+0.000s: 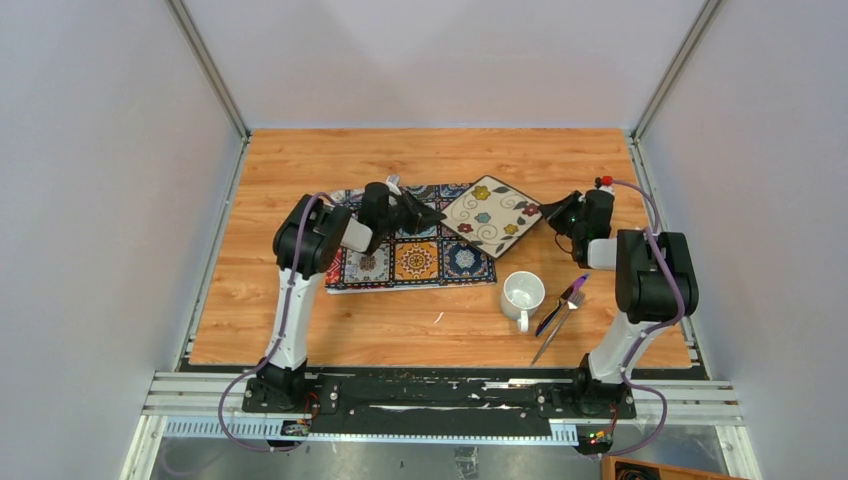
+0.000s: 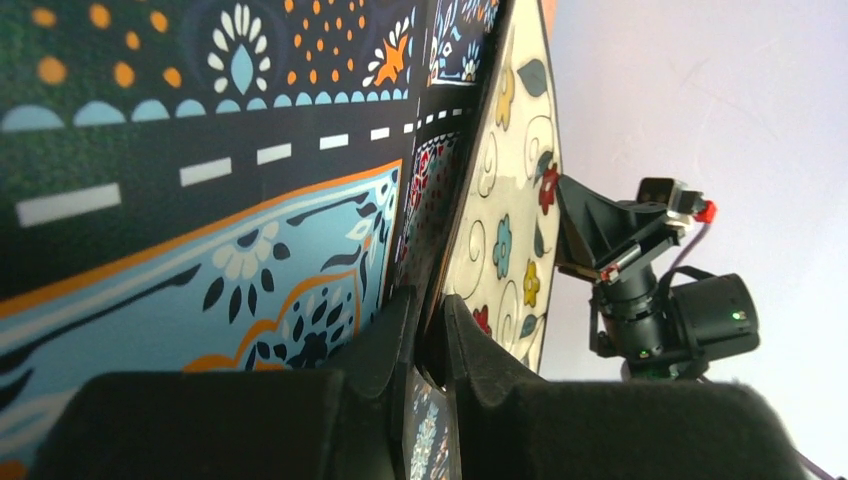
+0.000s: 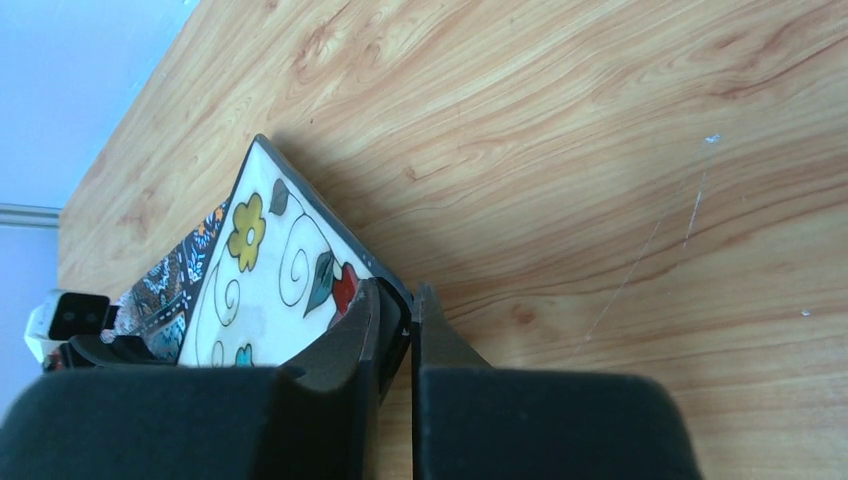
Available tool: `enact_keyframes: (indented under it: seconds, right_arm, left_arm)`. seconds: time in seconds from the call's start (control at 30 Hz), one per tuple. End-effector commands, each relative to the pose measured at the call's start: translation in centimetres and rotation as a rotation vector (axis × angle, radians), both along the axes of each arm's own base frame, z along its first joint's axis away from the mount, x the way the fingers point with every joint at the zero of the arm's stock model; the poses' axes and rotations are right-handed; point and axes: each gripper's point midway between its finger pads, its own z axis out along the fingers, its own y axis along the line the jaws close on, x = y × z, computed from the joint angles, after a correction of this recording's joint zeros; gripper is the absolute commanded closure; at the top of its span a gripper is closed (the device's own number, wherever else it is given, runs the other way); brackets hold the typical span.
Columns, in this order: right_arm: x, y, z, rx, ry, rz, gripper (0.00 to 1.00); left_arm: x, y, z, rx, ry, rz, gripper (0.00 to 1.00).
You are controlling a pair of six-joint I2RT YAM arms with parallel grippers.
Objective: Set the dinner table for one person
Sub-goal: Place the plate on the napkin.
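From above, the table (image 1: 323, 339) lies under both arms. The left gripper (image 1: 438, 216) and right gripper (image 1: 548, 211) each pinch a corner of the plate (image 1: 492, 214), which is half on the mat (image 1: 415, 262). A mug (image 1: 522, 292), fork (image 1: 555, 330) and knife (image 1: 562, 303) lie toward the near right corner.

Left wrist: the fingers (image 2: 385, 345) squeeze the plate's rim, and the mat hides most of the table.

Right wrist: the fingers (image 3: 355, 330) nip the plate's corner over bare table.

Cream floral plate (image 1: 492, 215), multicol. tile mat (image 1: 415, 262), orange-brn woodgrain table (image 1: 300, 170)
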Motion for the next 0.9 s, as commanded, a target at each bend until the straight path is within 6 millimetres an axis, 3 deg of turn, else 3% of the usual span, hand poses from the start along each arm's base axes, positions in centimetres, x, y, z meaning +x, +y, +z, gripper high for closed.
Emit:
enact_keyframes:
  seconds: [0.0,0.13,0.37,0.63,0.87]
  right_arm:
    - [-3.1,7.0,-0.3,-0.084,0.025,0.301,1.00]
    - [-3.1,8.0,0.1,-0.079,0.009,0.326,1.00]
    - [-3.1,9.6,0.3,0.055,-0.051,0.353,1.00]
    - [-2.8,10.9,2.7,0.152,-0.156,0.391,1.00]
    - [-3.4,11.8,5.3,0.213,-0.262,0.443,1.00]
  left_arm:
    - [-2.2,-3.5,6.0,-0.020,-0.172,-0.158,1.00]
    - [-1.9,-3.7,6.6,-0.029,-0.183,-0.161,1.00]
    - [-2.1,-3.7,5.9,-0.022,-0.172,-0.164,1.00]
    - [-1.8,-3.7,5.8,-0.023,-0.171,-0.164,1.00]
    - [-1.4,-3.9,7.9,-0.039,-0.225,-0.172,1.00]
